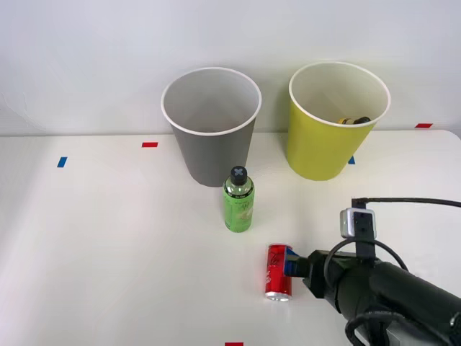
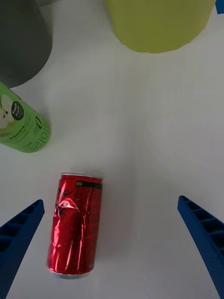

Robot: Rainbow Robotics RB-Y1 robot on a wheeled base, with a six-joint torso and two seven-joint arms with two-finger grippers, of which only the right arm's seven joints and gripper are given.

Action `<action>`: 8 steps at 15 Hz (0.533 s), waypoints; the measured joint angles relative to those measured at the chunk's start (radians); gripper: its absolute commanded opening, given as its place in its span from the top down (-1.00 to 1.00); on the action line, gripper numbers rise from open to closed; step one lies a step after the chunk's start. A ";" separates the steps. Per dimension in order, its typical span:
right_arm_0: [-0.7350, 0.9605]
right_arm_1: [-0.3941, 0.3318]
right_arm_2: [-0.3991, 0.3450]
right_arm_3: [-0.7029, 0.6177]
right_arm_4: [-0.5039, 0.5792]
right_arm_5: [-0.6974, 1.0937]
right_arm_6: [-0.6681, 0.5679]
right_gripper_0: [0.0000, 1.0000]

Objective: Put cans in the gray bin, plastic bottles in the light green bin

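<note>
White table (image 1: 108, 238): light green bin (image 1: 317, 148) holds a bottle (image 1: 354, 120); gray bin (image 1: 212, 155) empty.

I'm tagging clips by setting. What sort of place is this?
Probably a lab test bench, not a home: a bare white table with colored tape marks, two sorting bins, gray and light green, against a plain wall.

Bright, even light falls across the white table (image 1: 108, 252), leaving only soft, short shadows at the feet of the gray bin (image 1: 211, 126) and the light green bin (image 1: 333, 119). In the wrist view, glare streaks run along the crinkled side of the red can (image 2: 74, 225), whose shadow is faint. The bottle's label (image 2: 23, 126) reads clearly, and straight lines hold true at the edges.
</note>
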 measured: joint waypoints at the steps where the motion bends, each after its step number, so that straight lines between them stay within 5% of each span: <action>1: -0.027 -0.006 0.005 0.001 0.000 0.040 -0.002 -1.00; 8: -0.081 -0.072 0.041 0.002 -0.130 0.078 -0.211 -1.00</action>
